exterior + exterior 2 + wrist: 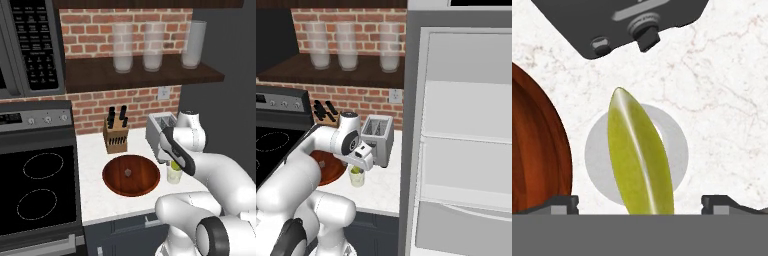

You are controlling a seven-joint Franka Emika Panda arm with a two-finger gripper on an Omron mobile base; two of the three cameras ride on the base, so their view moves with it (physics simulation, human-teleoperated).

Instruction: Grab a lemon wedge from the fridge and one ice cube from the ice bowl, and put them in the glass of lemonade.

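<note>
The glass of lemonade [174, 174] holds the lemon wedge [640, 155], standing just beside the ice bowl [131, 174], which holds one small cube [128, 173]. Both rest on the white marble counter [95, 155] before a toaster [159, 128]. The fridge [461, 135] stands open. The gripper [640, 202] hovers above the glass, jaws wide, empty.
</note>
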